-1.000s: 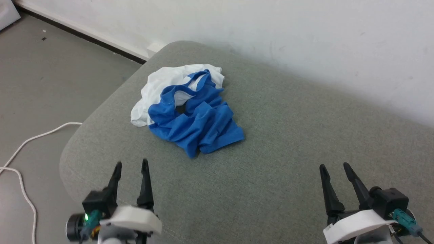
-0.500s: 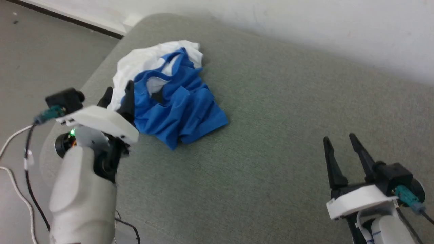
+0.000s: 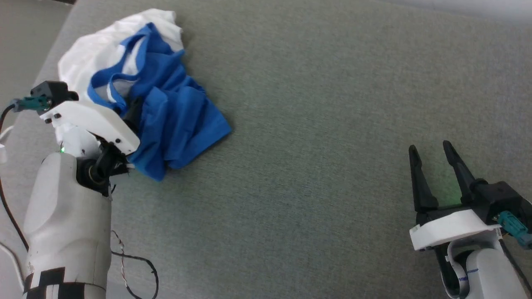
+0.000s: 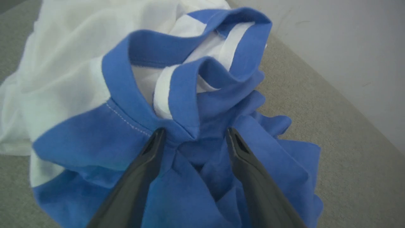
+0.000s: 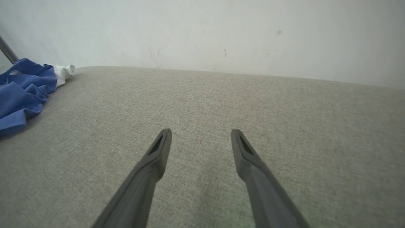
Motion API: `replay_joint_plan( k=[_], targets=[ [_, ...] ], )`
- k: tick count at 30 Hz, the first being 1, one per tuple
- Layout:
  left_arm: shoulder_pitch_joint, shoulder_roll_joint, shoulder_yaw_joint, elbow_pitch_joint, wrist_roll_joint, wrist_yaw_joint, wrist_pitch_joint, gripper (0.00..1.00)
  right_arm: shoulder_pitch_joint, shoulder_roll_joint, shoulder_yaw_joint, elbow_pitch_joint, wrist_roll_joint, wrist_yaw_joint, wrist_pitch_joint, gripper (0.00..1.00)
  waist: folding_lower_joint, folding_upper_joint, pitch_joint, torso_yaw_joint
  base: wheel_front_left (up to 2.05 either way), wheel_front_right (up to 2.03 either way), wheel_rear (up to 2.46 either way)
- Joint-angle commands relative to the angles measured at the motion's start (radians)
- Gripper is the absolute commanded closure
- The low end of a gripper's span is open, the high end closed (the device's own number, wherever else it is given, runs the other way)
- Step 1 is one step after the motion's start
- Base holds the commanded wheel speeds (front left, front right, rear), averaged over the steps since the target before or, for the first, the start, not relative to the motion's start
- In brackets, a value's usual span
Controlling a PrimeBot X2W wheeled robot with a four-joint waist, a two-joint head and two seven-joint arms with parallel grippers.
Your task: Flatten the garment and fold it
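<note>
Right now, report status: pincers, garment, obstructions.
Left pincer open, straddling garment at blue collar fold. Right pincer open, above cushion. Shirt crumpled, nothing blocking.

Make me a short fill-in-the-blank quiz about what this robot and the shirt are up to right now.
1. The crumpled garment is white and ____.
2. The tool with its fingers spread at the garment's neck trim is the robot's ____ one.
3. The right tool, over the bare grey cushion, is ____ and holds nothing.
Missing words: blue; left; open.
</note>
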Motion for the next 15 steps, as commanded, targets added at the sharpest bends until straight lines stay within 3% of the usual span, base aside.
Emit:
replay_joint_plan(
  k=[1, 8, 9, 10, 11, 15],
  targets=[
    [-0.017, -0.001, 0.003, 0.007, -0.002, 0.014, 0.006, 0.0, -0.022, 0.001, -0.002, -0.01, -0.006, -0.002, 0.001, 0.0, -0.0003, 0.0, 0.068, -0.062, 0.0, 0.0, 0.0],
    [-0.058, 0.018, -0.028, 0.015, 0.032, 0.05, 0.035, 0.0, -0.047, 0.001, 0.011, -0.014, 0.0, -0.002, 0.002, 0.0, -0.0003, 0.0, 0.092, -0.085, 0.0, 0.0, 0.0],
    [-0.061, 0.031, -0.035, 0.013, 0.05, 0.061, 0.023, 0.15, -0.05, 0.001, 0.013, -0.012, 0.004, -0.002, 0.001, 0.0, -0.0003, 0.0, 0.092, -0.09, 0.0, 0.0, 0.0],
    [-0.061, 0.04, -0.041, 0.012, 0.065, 0.069, 0.014, 0.85, -0.053, 0.001, 0.016, -0.008, 0.008, -0.002, -0.001, 0.0, -0.0003, 0.0, 0.09, -0.096, 0.0, 0.0, 0.0],
    [-0.061, 0.043, -0.037, 0.011, 0.067, 0.078, 0.001, 1.0, -0.056, 0.001, 0.018, -0.005, 0.011, -0.002, -0.003, 0.0, -0.0003, 0.0, 0.089, -0.1, 0.0, 0.0, 0.0],
    [-0.056, 0.044, -0.024, 0.006, 0.06, 0.09, -0.028, 1.0, -0.056, 0.001, 0.017, 0.01, 0.021, -0.002, -0.012, 0.0, -0.0003, 0.0, 0.079, -0.109, 0.0, 0.0, 0.0]
  ],
)
